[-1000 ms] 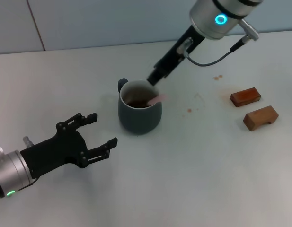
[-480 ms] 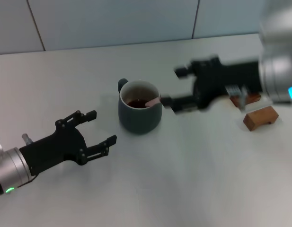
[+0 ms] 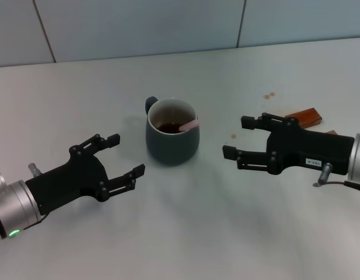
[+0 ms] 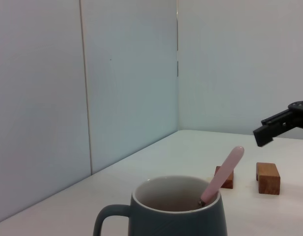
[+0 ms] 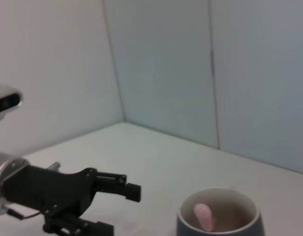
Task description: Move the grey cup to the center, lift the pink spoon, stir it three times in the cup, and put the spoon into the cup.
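Observation:
The grey cup [image 3: 171,133] stands upright in the middle of the table, its handle toward the back left. The pink spoon [image 3: 189,125] rests inside it, its pink handle leaning on the right rim; its bowl is hidden in the cup. The cup [image 4: 177,217] and spoon [image 4: 223,173] also show in the left wrist view, and the cup [image 5: 221,219] and spoon [image 5: 204,216] in the right wrist view. My left gripper [image 3: 123,156] is open and empty, low at the cup's front left. My right gripper [image 3: 237,137] is open and empty, to the right of the cup.
Two brown wooden blocks lie at the right, one [image 3: 304,116] behind my right gripper, the other mostly hidden by that arm. Small brown stains [image 3: 268,95] mark the table at the back right. A tiled wall runs along the back edge.
My right gripper has let go of the spoon, left it in the cup, and drawn back to the right and down. The left arm has not moved.

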You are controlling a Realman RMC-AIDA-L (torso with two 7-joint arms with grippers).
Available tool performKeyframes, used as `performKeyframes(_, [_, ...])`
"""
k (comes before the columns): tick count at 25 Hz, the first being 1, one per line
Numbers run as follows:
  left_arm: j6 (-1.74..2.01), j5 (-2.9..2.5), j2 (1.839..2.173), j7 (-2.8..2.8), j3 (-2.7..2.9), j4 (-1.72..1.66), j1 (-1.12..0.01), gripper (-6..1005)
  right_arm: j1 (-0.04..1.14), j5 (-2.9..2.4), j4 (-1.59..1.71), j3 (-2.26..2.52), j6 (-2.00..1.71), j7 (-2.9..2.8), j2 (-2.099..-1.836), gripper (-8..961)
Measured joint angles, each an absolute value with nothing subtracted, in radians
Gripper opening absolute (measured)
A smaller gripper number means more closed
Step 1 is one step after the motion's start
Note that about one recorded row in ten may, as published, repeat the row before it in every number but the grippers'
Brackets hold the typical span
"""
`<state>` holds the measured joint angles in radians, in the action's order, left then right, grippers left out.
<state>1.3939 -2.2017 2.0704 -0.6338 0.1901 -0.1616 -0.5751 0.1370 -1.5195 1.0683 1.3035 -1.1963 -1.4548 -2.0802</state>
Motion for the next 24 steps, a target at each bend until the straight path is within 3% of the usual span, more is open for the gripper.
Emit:
performKeyframes(8, [1.393,-2.200,2.071,-0.637,0.190,-0.160,-0.573,850,0.202,-1.486,0.900,1.172,-1.246,-1.381,-2.076,831])
performKeyframes(24, [1.393,-2.200,2.071,-0.637,0.190,-0.157,-0.572,850,0.201,-1.486,0.890,1.172,-1.249,-1.377,-2.077,830])
